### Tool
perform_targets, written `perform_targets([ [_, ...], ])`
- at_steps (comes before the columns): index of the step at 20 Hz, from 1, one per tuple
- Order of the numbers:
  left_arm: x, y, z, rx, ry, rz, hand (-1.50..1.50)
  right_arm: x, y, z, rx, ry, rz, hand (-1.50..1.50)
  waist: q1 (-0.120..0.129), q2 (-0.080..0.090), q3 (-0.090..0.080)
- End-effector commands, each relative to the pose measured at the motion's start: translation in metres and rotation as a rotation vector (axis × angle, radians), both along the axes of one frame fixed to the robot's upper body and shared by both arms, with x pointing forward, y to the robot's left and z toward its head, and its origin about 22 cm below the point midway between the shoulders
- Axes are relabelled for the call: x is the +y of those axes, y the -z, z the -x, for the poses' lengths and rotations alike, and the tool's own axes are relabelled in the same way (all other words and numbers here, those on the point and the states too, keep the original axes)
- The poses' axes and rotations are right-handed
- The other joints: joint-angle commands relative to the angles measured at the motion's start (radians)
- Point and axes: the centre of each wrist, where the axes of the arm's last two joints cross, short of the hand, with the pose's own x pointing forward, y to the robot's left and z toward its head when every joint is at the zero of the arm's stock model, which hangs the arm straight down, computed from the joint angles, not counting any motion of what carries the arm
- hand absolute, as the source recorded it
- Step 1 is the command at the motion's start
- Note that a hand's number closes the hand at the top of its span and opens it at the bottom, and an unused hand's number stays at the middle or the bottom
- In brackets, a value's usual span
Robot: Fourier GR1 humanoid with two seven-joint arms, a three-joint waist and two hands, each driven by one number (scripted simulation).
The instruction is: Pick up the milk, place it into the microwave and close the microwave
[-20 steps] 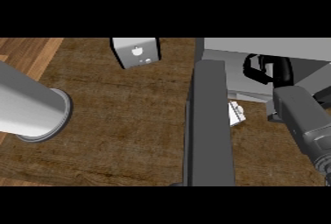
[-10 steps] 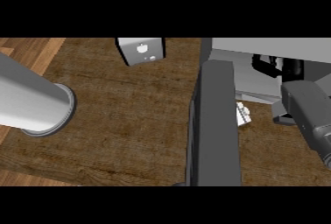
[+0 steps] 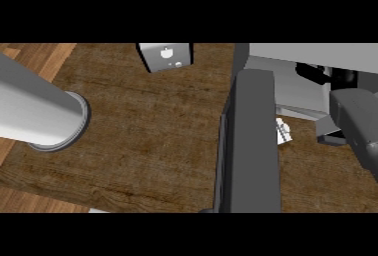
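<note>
On your far left, a smooth grey cylinder stands with a paler rim at its base; the left hand is out of view. Under it lies the surface [image 3: 148, 140], dark brown wood with a coarse, streaky grain. At the top edge stands a small grey box [image 3: 166, 56] with pale marks on its face; you cannot tell what it is.

Right of centre, the microwave door [image 3: 251, 145] stands open, seen edge-on as a tall, dark grey slab with rounded corners. Just beside it, low down, a small white carton shape with faint print shows, lying on the table outside the pale grey microwave [image 3: 295, 90], though most of it is hidden.

At the far right, the black right hand [image 3: 314, 72] shows inside the cavity, well apart from the carton; you cannot tell whether its fingers are spread or curled.

Judging from this, you cannot tell whether the milk is placed; closing the door is left.
</note>
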Motion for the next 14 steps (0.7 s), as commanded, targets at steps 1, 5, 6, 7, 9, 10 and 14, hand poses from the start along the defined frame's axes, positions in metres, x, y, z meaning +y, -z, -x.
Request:
perform_targets([
  [1,0.001,-0.004,-0.004,-0.010,0.000,-0.019,-1.50,-0.007,-0.012,-0.003,-0.007,0.018,-0.010,1.50,0.008,0.002,0.000],
  [5,0.003,-0.004,-0.006,0.010,-0.002,-0.052,-1.50,-0.008,-0.004,0.001,-0.001,0.011,-0.004,1.50,0.009,0.007,0.000],
  [6,0.003,-0.006,-0.007,-0.007,-0.005,-0.053,-1.50,-0.010,-0.005,0.001,-0.005,0.010,0.002,1.50,0.015,0.012,0.002],
  [7,0.005,-0.006,-0.005,-0.002,-0.010,-0.059,-1.50,-0.011,-0.005,0.001,-0.002,0.023,-0.006,1.50,0.020,0.007,0.001],
  [9,0.004,-0.005,-0.007,0.010,-0.005,-0.065,-1.50,-0.010,-0.007,0.000,0.000,0.023,0.001,1.50,0.018,0.005,0.000],
  [10,0.002,-0.004,-0.010,0.003,0.004,-0.056,-1.50,-0.010,-0.014,-0.003,-0.018,0.023,-0.009,1.50,0.015,0.010,0.001],
  [14,0.003,0.000,-0.010,0.025,-0.007,-0.060,-1.50,0.010,-0.015,-0.010,-0.058,-0.026,-0.077,-1.50,0.014,-0.001,0.002],
])
